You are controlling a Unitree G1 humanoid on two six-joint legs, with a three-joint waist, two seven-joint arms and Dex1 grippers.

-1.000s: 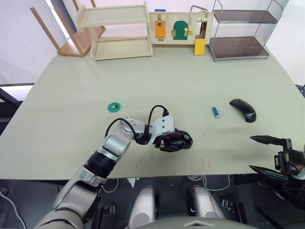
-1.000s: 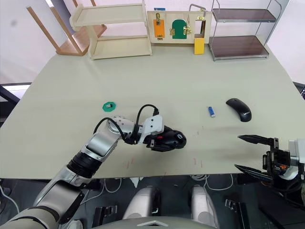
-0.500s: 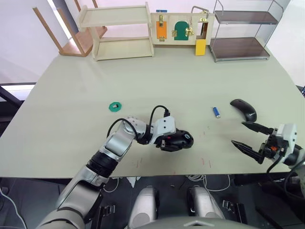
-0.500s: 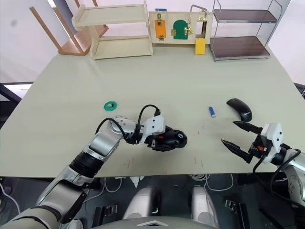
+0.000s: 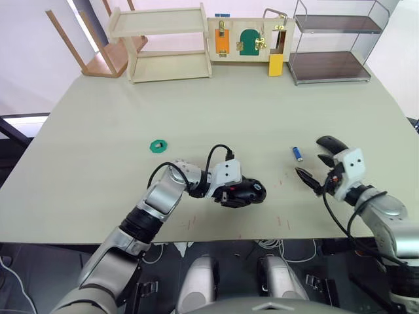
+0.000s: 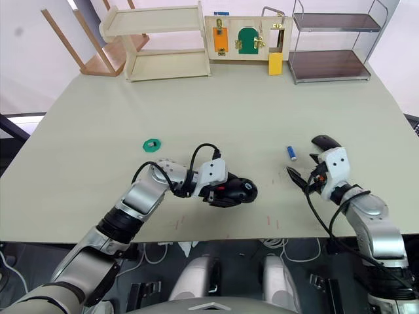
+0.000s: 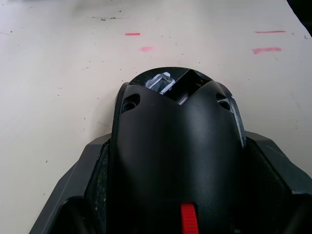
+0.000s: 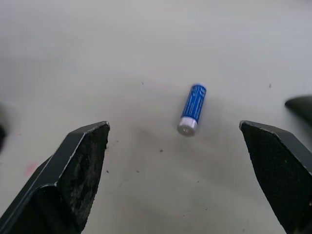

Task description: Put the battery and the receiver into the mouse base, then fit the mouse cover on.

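Observation:
My left gripper (image 5: 233, 194) is shut on the mouse base (image 5: 249, 191), a black shell with red parts that rests on the table just right of centre. The left wrist view looks along the mouse base (image 7: 175, 141), whose front hollow is open. The battery (image 5: 297, 154), small and blue with a silver end, lies on the table to the right. My right gripper (image 5: 311, 166) hovers open just short of it. In the right wrist view the battery (image 8: 191, 109) lies beyond the wide-apart fingers (image 8: 78, 165). The mouse cover (image 5: 329, 142) lies partly behind the right gripper. The receiver is on the green disc.
A flat green disc (image 5: 157, 145) lies left of the mouse base. Along the far edge stand a wooden shelf (image 5: 163, 46), a latch board (image 5: 245, 38) and a wire rack (image 5: 330, 46). A wooden chair (image 5: 98, 49) stands at the far left corner.
My right arm has swung in from the table's right side, down and left over the table, and its open fingers now point at the battery. The left arm and mouse base have not moved.

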